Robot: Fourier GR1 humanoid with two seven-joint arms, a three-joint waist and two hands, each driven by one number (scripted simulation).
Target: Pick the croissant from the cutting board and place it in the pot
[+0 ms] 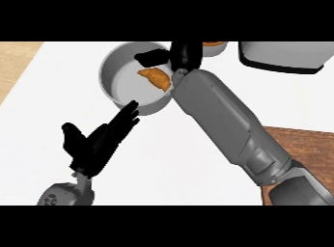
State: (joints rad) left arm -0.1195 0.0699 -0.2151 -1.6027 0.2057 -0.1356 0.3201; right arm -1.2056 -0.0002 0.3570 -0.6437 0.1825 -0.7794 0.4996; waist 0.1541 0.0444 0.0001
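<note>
The golden-brown croissant (156,78) lies inside the grey pot (116,87) at the upper middle of the head view, toward the pot's right side. My right hand (184,54) hangs over the pot's far right rim, just above and beside the croissant, with its fingers apart and nothing in them. The right forearm runs down to the lower right, crossing the brown wooden cutting board (319,144), which shows bare at the right edge. My left hand (98,140) rests open at the lower left, fingertips pointing at the pot's near wall.
A white appliance with a dark base (287,55) stands at the top right. An orange-brown object (214,44) peeks out behind my right hand. Tan wooden floor (6,72) lies past the white counter's left edge.
</note>
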